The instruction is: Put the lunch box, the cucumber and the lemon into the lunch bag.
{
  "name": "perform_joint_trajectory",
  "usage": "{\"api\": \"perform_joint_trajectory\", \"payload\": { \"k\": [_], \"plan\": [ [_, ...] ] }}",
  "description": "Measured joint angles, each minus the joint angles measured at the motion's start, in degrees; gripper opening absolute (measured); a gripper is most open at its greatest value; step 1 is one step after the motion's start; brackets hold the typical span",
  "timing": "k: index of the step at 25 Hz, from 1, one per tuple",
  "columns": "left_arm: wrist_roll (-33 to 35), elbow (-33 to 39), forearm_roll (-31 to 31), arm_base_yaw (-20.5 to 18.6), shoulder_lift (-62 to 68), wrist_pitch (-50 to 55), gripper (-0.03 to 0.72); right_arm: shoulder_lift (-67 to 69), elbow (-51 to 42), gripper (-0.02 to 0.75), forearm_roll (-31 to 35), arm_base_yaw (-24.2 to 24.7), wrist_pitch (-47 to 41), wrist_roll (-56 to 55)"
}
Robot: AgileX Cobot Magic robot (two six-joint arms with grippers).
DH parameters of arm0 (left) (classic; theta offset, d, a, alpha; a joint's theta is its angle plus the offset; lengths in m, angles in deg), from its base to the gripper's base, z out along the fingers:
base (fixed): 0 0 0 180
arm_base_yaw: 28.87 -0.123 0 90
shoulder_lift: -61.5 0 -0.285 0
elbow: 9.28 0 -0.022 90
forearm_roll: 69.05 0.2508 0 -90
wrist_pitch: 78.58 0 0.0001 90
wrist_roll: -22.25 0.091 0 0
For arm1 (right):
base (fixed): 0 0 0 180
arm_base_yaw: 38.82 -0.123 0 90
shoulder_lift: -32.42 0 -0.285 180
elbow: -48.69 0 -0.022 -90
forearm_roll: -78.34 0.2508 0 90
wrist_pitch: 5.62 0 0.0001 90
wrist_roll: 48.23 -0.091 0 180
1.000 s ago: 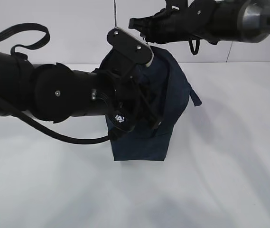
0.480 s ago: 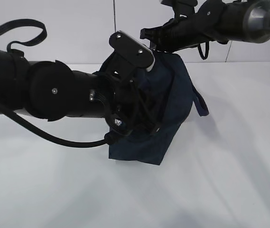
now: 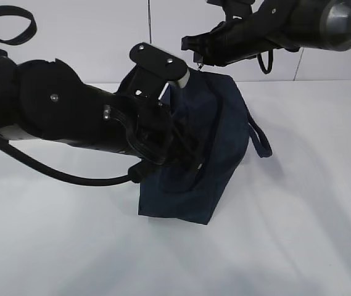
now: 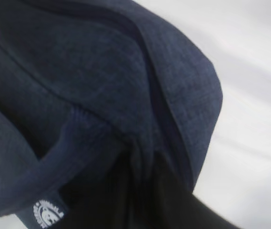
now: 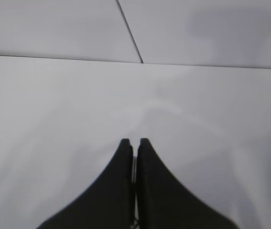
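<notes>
The dark navy lunch bag stands tilted on the white table, stretched up toward its top right corner. My left gripper is pressed into the bag's left side, mostly hidden by its own wrist. In the left wrist view the bag fills the frame, and the left gripper is starting to open on bunched fabric beside a handle loop. My right gripper is above the bag's top corner. In the right wrist view it is shut on a thin silver sliver, the zipper pull. The lunch box, cucumber and lemon are out of view.
The white table stretches around the bag, with a white panelled wall behind it. One handle loop hangs off the bag's right side. The left arm's black cable droops over the table at the left.
The right gripper has moved down and slightly right, pulling the bag's top corner with it. The left arm has shifted a little, and the bag has tipped and stretched. The right handle has swung outward.
</notes>
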Motion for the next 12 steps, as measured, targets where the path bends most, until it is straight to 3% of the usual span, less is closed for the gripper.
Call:
{"api": "perform_joint_trajectory", "payload": {
  "k": [6, 9, 12],
  "plan": [
    [0.0, 0.0, -5.62, -1.71, -1.34, 3.41, 0.385, -0.5, 0.25, 0.0, -0.11, 0.0, -1.06, 0.83],
    [-0.12, -1.55, -8.12, -3.72, -4.5, 8.4, 0.422, -0.5, 0.25, 0.0, -0.18, 0.0, -1.2, 0.96],
    [-0.52, -4.51, -12.6, -7.33, -7.19, 14.16, 0.413, -0.5, 0.25, 0.0, -0.24, 0.0, -1.33, 0.96]
  ]
}}
